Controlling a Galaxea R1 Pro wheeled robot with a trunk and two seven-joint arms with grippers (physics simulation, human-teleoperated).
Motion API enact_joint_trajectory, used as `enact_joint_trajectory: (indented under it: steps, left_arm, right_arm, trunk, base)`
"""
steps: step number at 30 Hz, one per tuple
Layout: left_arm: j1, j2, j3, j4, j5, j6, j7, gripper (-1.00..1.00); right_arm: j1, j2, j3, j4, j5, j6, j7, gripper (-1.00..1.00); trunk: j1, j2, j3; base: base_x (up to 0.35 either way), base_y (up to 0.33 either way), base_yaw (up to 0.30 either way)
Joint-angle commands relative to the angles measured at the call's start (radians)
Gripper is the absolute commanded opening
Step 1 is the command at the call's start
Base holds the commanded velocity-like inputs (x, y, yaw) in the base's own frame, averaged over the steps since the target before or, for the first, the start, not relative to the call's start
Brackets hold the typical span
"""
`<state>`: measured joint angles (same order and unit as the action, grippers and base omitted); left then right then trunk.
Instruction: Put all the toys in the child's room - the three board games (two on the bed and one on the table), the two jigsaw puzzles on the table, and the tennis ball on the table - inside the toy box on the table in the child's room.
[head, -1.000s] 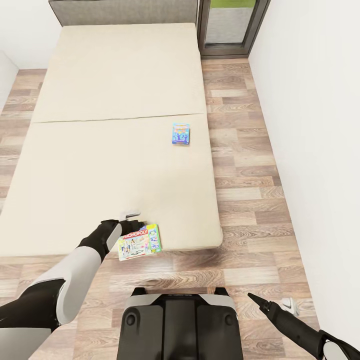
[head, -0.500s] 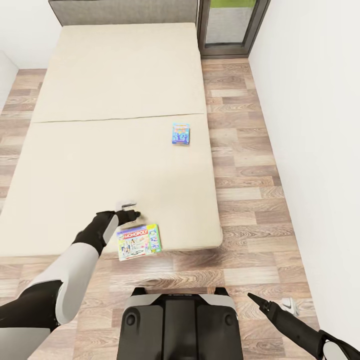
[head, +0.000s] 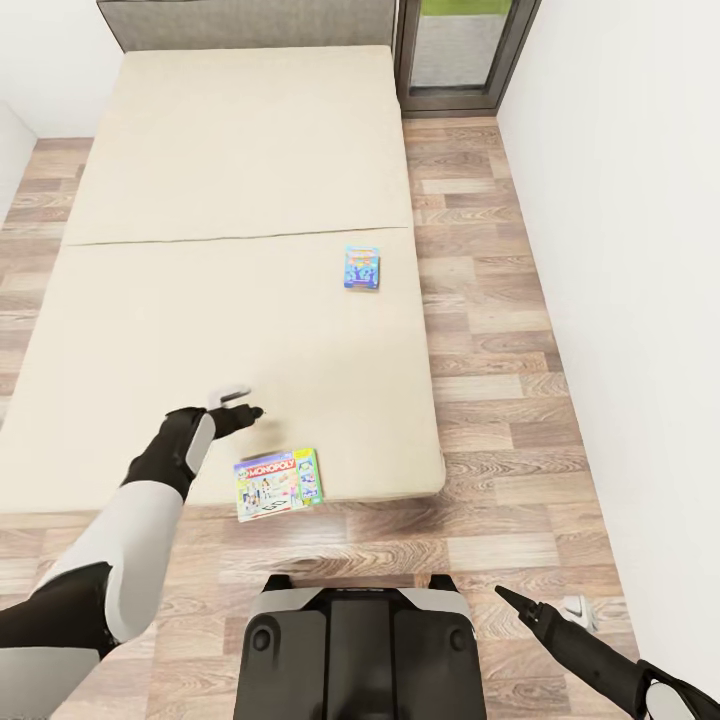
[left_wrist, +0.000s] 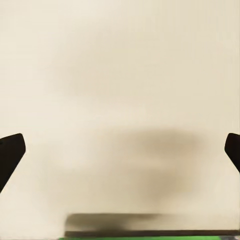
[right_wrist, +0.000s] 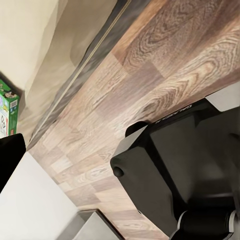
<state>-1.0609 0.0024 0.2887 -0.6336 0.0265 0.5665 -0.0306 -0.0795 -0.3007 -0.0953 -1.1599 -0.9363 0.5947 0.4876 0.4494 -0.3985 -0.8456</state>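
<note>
A beige bed (head: 240, 200) with a grey headboard (head: 250, 22) is filling most of the head view, standing on a wood-plank floor (head: 480, 400) beside a white wall (head: 630, 300). Two board games are lying flat on the mattress. The larger one, a green-edged Monopoly box (head: 278, 483), is sitting at the near edge of the bed with one corner hanging slightly over it. The smaller blue box (head: 362, 267) is lying well apart from it, farther up the mattress near the edge by the wall.

The left arm is reaching out over the bed, and the left claw (head: 243, 408) is hovering above bare mattress just beyond the Monopoly box, apart from it and holding nothing. In the left wrist view its two dark fingertips (left_wrist: 11, 152) are sitting wide apart at the picture's edges, with plain beige mattress between them, so this claw is spread wide.

The right arm (head: 590, 650) is hanging low over the floor beside the robot's dark base (head: 360, 650), well away from the bed. The right wrist view is showing floor planks, the base, the bed's edge and a sliver of the Monopoly box (right_wrist: 7, 112). One dark fingertip (right_wrist: 10, 155) is showing at the edge of that picture; how far this claw is open I cannot tell, and nothing is showing in its grip.
</note>
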Motion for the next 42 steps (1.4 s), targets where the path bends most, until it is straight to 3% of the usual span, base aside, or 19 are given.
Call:
enact_joint_trajectory:
  steps: [1,8,13,15,21,26,34,42]
  left_arm:
    - [0.000,0.005,0.009,-0.009,0.003,0.020,-0.004,1.00]
    - [0.007,0.082,0.028,-0.065,0.011,0.148,-0.039,1.00]
    - [0.023,0.154,0.042,-0.081,0.035,0.214,-0.159,1.00]
    - [0.011,0.142,0.030,-0.092,0.023,0.212,-0.147,1.00]
    - [-0.022,0.108,0.013,-0.092,0.021,0.214,-0.113,1.00]
    - [-0.050,0.079,0.010,-0.085,0.019,0.215,-0.088,1.00]
    - [-0.095,0.034,0.008,-0.082,0.018,0.211,-0.093,1.00]
    - [-0.108,0.034,0.007,-0.082,0.021,0.212,-0.098,1.00]
  right_arm:
    - [0.000,0.000,-0.002,-0.001,-0.006,0.007,0.000,1.00]
    - [0.000,0.000,-0.001,-0.001,-0.004,0.006,0.000,1.00]
    - [0.000,0.000,-0.001,0.000,-0.004,0.005,-0.001,1.00]
    - [0.011,-0.011,-0.013,-0.012,-0.016,-0.006,0.002,1.00]
    - [0.045,-0.012,-0.047,-0.028,-0.045,-0.002,0.002,1.00]
    - [0.073,0.011,-0.075,-0.031,-0.048,-0.023,0.001,1.00]
    - [0.068,0.034,-0.102,-0.031,-0.051,-0.068,0.002,1.00]
    - [0.067,0.039,-0.104,-0.031,-0.051,-0.076,0.004,1.00]
  trunk:
    - [0.001,-0.001,-0.001]
    - [0.001,-0.001,-0.001]
    - [0.001,-0.001,-0.001]
    - [0.001,-0.001,-0.001]
    - [0.001,-0.001,-0.001]
    - [0.001,-0.001,-0.001]
    - [0.001,-0.001,-0.001]
    - [0.001,-0.001,-0.001]
  base:
    - [0.000,0.000,0.000]
    - [0.000,0.000,0.000]
    - [0.000,0.000,0.000]
    - [0.000,0.000,0.000]
    - [0.000,0.000,0.000]
    - [0.000,0.000,0.000]
    - [0.000,0.000,0.000]
    - [0.000,0.000,0.000]
